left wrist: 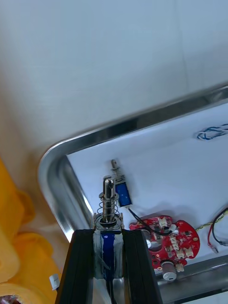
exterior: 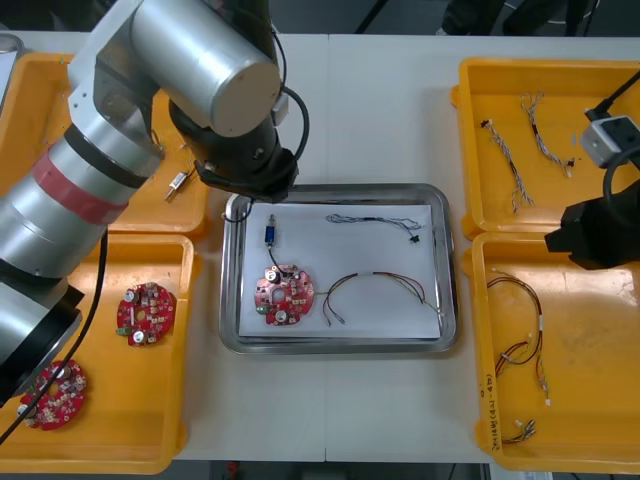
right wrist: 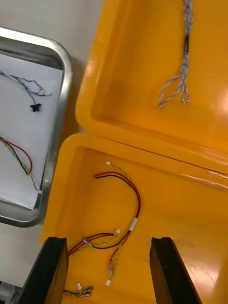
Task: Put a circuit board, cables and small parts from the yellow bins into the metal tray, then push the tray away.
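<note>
My left gripper (left wrist: 108,235) is shut on a small metal part (left wrist: 109,209) with a blue body and a spring, above the far left corner of the metal tray (exterior: 340,346). On the tray's white inside lie a round red circuit board (exterior: 284,296), another blue small metal part (exterior: 271,237), a twisted blue and white cable (exterior: 375,220) and a red and yellow cable (exterior: 375,290). In the front view the left arm's wrist (exterior: 245,170) hides the fingers. My right gripper (right wrist: 108,242) stands open above the near right yellow bin (exterior: 600,440), over red and yellow cables (right wrist: 118,213).
The near left bin (exterior: 110,440) holds two more circuit boards (exterior: 146,312). A small metal part (exterior: 178,184) lies in the far left bin (exterior: 30,100). Blue and white cables (exterior: 510,165) lie in the far right bin (exterior: 560,75). Bare table stretches beyond the tray.
</note>
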### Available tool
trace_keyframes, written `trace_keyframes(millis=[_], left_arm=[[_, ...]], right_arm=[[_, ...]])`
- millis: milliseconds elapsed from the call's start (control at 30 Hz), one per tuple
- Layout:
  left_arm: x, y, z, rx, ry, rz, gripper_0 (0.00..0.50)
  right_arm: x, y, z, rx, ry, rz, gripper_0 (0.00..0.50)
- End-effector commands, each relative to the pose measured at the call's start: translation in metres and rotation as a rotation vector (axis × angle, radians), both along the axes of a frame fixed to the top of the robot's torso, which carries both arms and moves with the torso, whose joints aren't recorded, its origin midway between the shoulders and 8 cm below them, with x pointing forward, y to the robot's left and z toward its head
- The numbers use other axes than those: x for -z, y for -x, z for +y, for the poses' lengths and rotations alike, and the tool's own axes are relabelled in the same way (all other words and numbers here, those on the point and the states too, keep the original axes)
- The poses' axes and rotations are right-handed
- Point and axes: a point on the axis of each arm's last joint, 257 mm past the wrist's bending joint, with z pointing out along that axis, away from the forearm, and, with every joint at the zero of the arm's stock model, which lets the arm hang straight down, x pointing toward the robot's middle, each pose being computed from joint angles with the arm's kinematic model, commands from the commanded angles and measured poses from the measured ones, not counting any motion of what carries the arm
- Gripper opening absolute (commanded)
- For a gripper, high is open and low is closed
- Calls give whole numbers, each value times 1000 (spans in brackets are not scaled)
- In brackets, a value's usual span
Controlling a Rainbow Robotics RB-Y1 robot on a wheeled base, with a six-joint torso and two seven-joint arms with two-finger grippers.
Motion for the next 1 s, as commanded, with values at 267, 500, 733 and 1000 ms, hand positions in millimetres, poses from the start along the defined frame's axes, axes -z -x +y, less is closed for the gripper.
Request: trace_keyframes(millis=[267,500,733,1000], left_arm=[[18,6,-59,-6,56,-16,0],[39,0,-69,-7,64,-11,0],[60,1,-70,-9,51,1,0],[74,2,-71,-7,50,-5,1]], right_arm=[[-8,17,-64,186,-7,-34,500],[-1,25,-78,237,-16,-18,500],[9,28,-84,287,-38,-13,500],[15,28,-85,313,-53,-10,500]])
